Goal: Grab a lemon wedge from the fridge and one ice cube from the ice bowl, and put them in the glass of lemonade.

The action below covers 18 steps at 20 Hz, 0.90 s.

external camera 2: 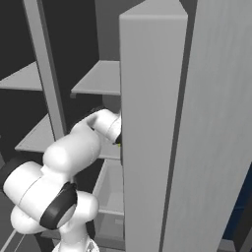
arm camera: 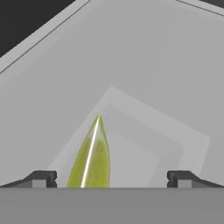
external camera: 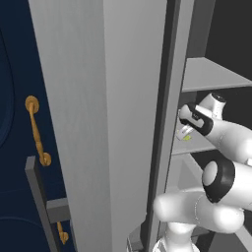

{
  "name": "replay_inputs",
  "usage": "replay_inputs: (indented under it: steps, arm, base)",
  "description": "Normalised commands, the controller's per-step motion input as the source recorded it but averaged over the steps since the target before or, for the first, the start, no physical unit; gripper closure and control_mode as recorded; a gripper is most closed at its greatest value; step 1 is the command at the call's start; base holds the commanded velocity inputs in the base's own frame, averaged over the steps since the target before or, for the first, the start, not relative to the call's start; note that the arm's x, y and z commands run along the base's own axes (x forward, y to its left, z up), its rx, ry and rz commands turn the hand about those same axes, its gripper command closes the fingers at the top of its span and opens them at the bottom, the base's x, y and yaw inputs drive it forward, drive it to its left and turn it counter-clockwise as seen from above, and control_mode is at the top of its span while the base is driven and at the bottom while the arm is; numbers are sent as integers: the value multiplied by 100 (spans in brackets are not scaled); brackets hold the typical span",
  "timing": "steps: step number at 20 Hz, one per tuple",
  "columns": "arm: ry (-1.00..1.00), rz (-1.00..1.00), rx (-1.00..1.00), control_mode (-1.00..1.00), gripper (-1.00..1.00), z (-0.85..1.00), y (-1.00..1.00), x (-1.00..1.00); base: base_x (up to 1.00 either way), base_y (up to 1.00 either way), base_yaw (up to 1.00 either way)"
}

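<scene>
— Looking into the fridge now. What do you have in front of the hand?

— I see the lemon wedge lying on a grey shelf inside the fridge, a pale yellow-green sliver pointing away from the camera. It sits between the two dark fingertips, nearer the one on the left of the hand view than the other.

— Is the gripper on it?

— No. I read the jaws as spread wide, one tip well off to each side of the wedge, neither pad touching it as far as I can tell.

— Where is the arm relative to the fridge?

— From the left base view I have the hand reaching past the edge of the open door onto the middle shelf, with a speck of yellow-green just under it. Beside the fridge I can see a navy cabinet with gold handles.
</scene>
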Motion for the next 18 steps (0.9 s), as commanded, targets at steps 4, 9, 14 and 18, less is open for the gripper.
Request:
replay_inputs:
  steps: [4, 9, 14, 18]
  arm:
    - [0, 0, 0, -100, -100, -9, 0, -5]
    - [0, 0, 0, -100, -100, -31, 0, 0]
    - [0, 0, 0, -100, -100, -32, 3, 0]
    - [0, 0, 0, -100, -100, 0, 0, 0]
  base:
    - [0, 0, 0]
    - [0, 0, 0]
    - [0, 0, 0]
    - [0, 0, 0]
